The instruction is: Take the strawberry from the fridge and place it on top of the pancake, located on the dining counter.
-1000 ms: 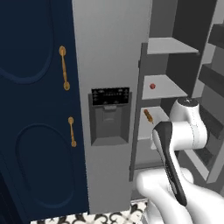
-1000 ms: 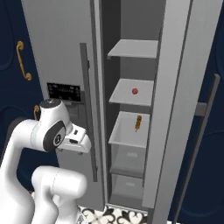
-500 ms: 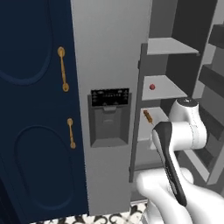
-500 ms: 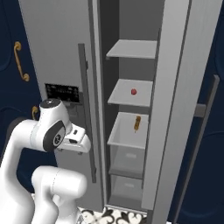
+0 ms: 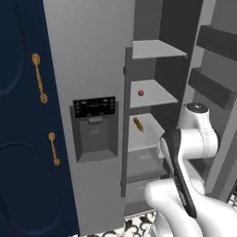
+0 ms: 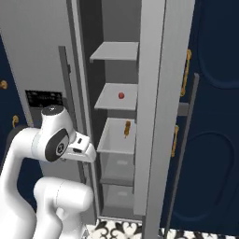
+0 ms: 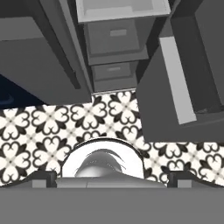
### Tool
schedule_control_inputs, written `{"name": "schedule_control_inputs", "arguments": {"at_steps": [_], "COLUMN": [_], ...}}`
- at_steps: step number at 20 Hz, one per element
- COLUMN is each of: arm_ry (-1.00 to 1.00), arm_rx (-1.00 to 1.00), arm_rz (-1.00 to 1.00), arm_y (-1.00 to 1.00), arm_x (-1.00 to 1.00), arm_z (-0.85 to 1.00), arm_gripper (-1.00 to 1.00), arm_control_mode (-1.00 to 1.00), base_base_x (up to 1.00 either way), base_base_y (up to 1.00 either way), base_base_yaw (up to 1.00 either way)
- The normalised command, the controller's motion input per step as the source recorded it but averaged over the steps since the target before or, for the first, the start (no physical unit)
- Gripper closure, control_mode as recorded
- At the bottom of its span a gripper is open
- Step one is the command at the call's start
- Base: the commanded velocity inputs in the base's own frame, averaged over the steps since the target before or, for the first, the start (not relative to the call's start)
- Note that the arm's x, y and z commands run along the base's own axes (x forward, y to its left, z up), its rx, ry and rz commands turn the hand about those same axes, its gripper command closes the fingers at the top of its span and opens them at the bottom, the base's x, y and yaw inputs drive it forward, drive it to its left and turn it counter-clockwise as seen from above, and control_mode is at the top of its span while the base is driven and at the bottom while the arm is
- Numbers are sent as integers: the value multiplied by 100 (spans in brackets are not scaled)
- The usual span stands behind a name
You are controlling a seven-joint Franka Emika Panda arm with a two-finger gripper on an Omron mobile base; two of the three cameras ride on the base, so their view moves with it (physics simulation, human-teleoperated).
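Patterned tile floor | smooth grey fridge | round strawberry shelved | gripper spread

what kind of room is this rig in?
Looks like a simulated home kitchen. A tall grey side-by-side fridge with a dispenser stands open, a strawberry on its shelf, flanked by navy cabinets with gold handles, over patterned floor tiles.

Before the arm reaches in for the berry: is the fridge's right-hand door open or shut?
Open. The fridge has its right door swung aside, baring the grey shelves with the strawberry on one and an orange-brown item below.
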Motion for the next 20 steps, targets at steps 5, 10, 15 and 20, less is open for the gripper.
{"name": "schedule_control_inputs", "arguments": {"at_steps": [5,10,15,20], "arm_ry": [0,0,0,0], "arm_rx": [0,0,0,0], "arm_rz": [0,0,0,0], "arm_y": [0,0,0,0], "arm_x": [0,0,0,0], "arm_z": [0,0,0,0], "arm_gripper": [-100,-100,-100,-100], "arm_control_mode": [100,100,100,100], "base_base_x": [34,43,54,63], "base_base_y": [-33,0,0,0], "base_base_yaw": [-12,0,0,0]}}
